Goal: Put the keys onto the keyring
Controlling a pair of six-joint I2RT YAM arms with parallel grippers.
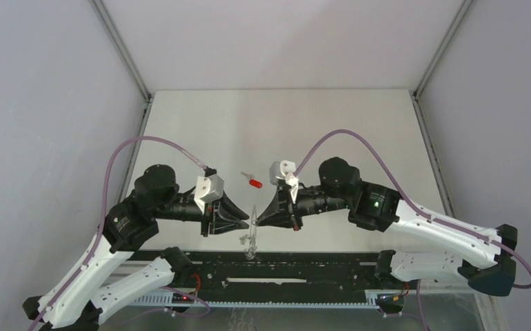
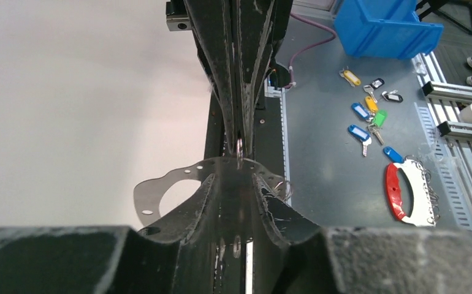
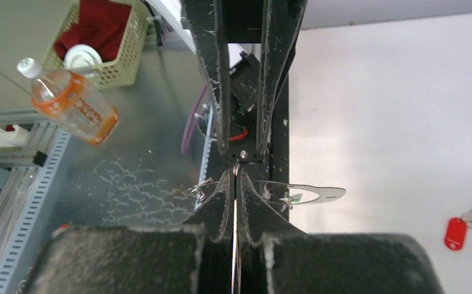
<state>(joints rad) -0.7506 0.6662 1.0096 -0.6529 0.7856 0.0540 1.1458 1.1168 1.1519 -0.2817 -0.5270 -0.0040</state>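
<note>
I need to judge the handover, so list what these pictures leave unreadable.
The green key: recognisable in left wrist view; top view, the dangling keyring is too small to sort.
The left gripper: left wrist view, its jaws crowd together; gripping or open, unclear.
The keyring's middle: wrist views, hidden behind left gripper and right gripper.
The red key: top view, teeth too small.

Top camera looks down from behind; close wrist cameras face each other, sharing the keyring [image 2: 239, 147].
</note>
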